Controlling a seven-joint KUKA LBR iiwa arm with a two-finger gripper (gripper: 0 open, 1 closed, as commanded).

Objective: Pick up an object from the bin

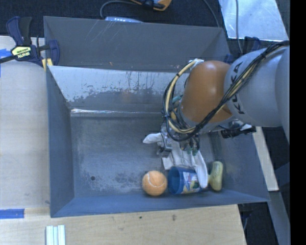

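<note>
The arm (255, 96) covers part of a white thing (152, 138) (kind unclear)

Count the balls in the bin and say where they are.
1: the orange ball lies on the floor of the bin by the near wall, just left of the blue can. The arm may hide others.

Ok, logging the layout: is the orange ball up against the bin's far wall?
No, the orange ball lies by the near wall, beside the blue can.

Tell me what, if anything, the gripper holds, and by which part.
It cannot be told: the gripper is down at the white thing behind the blue can.
</note>
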